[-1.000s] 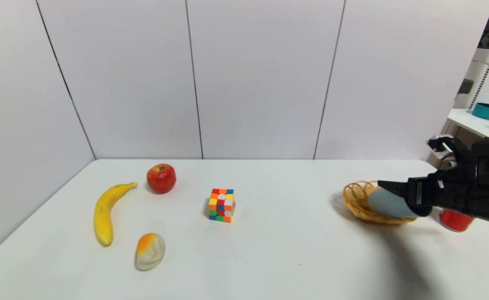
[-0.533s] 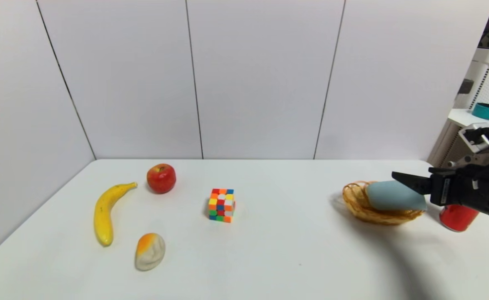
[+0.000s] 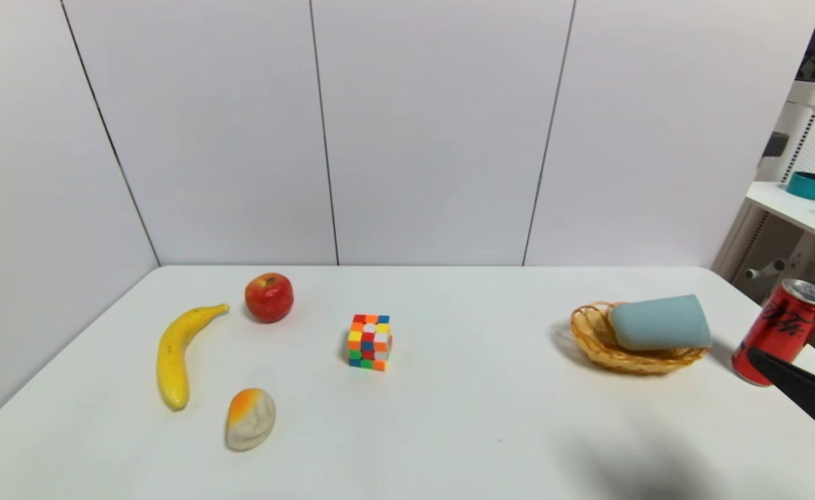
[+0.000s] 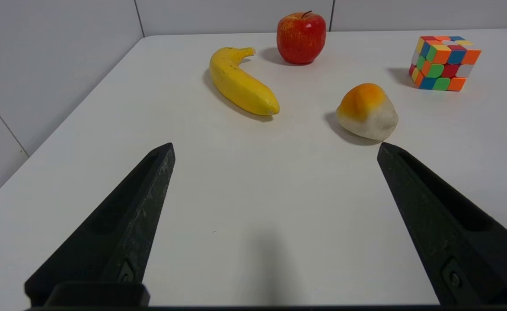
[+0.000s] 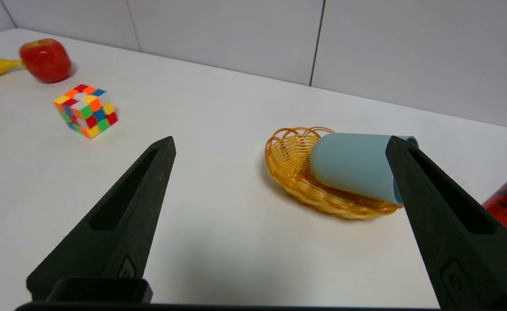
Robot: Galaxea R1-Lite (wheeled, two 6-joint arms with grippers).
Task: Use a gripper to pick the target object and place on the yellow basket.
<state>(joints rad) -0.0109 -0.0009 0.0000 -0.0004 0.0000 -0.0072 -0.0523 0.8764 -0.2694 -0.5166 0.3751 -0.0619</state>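
On the yellow basket (image 3: 605, 354) lies the grey-blue cup (image 3: 661, 323), tipped on its side. Its closed bottom points toward the Rubik's cube (image 3: 369, 342) and its open mouth points toward the red soda can (image 3: 782, 330). The cup rests across the basket's rim on the can's side, and its mouth end sticks out past the wicker. No finger touches the cup.

Just beyond the basket, on the side away from the cube, the soda can stands upright on the white table (image 3: 449, 403), near the basket but apart from it. The right gripper (image 5: 279, 142) is beside the can, nearer to the robot than the basket, and its two black fingers (image 5: 123, 216) are spread wide with nothing between them. In the head view one finger crosses in front of the can's base.

Well apart from the basket, past the cube, lie a red apple (image 3: 268, 296), a banana (image 3: 176, 354) and an orange-and-white stone-like object (image 3: 249, 419). The left gripper (image 4: 275, 147) hangs over the table near that stone-like object, also wide and empty.
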